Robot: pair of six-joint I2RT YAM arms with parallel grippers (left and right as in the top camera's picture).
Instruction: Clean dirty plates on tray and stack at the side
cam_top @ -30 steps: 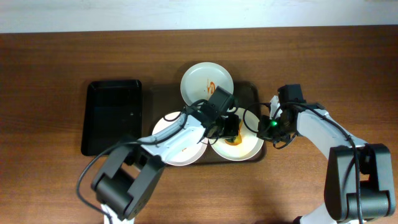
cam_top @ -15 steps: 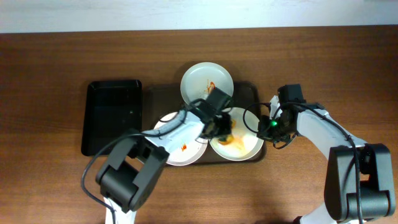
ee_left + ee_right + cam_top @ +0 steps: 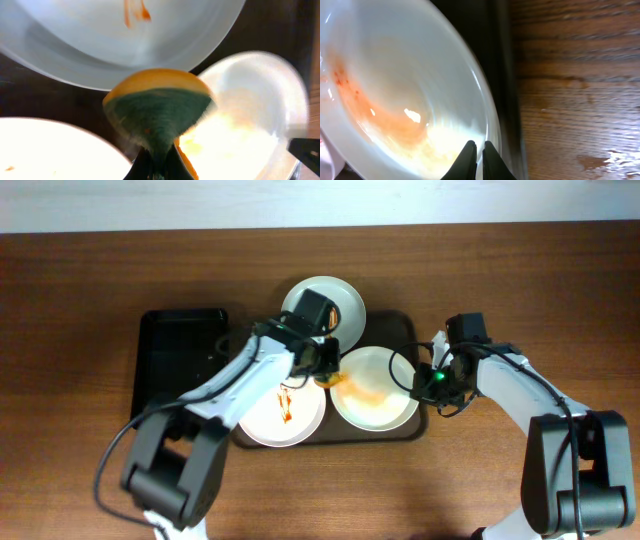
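Left gripper (image 3: 327,370): fingers clamped together on a sponge (image 3: 157,107), yellow top, green scrub face, orange sauce on its edge. Sponge hangs over the dark gap where the three plates meet. Left wrist view is motion-blurred, so whether the sponge touches anything can't be told.

Right gripper (image 3: 477,159): fingertips nearly together, pinching the right-hand rim of the right plate (image 3: 375,390). That plate carries a wide pale-orange smear across its middle, with red specks toward one side in the right wrist view.

Front-left plate (image 3: 290,415): short red streaks near its centre, otherwise white. It sits just beside the right plate, rims close. Back plate (image 3: 345,295): partly covered by the left arm, and the part that shows is white with an orange sauce streak.

All three plates sit on the tray (image 3: 400,332), brown, with a raised rim. The back plate overhangs the tray's far edge, and the other two fill the near half.

Black tray (image 3: 180,350): just left of the brown one, partly under the left arm. Both trays are on the wooden table (image 3: 80,280).
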